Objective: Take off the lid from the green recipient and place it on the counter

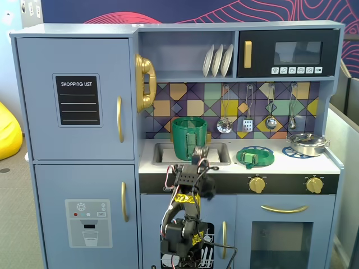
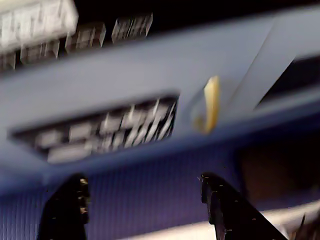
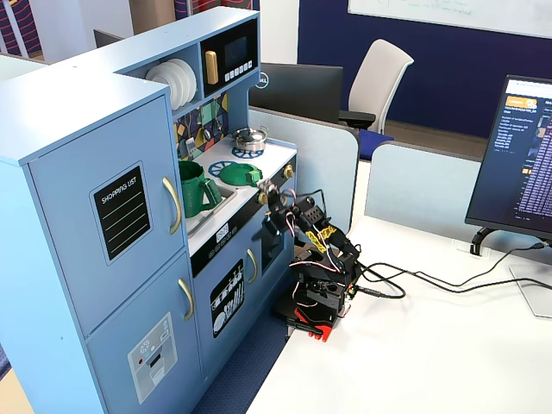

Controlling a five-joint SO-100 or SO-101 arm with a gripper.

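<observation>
The green recipient [image 1: 189, 137] [image 3: 197, 188] stands upright in the grey sink with its top uncovered. The lid [image 1: 255, 156] [image 3: 240, 174], a flat green disc with a small central handle, lies on the counter [image 1: 286, 166] [image 3: 278, 159] over a burner ring, to the right of the sink in a fixed view. My gripper [image 1: 199, 153] [image 3: 272, 198] [image 2: 142, 200] is in front of the counter's front edge, below the sink and apart from both pot and lid. The wrist view is blurred; it shows two dark fingers [image 2: 67, 207] spread wide with nothing between them.
A small silver pan [image 1: 307, 143] [image 3: 250, 136] sits on the far burner. White plates [image 1: 217, 60] stand on the shelf above. Gold knobs [image 1: 257, 184] line the front panel near the gripper. Cables [image 3: 414, 289] and a monitor [image 3: 522, 159] occupy the desk beside the arm.
</observation>
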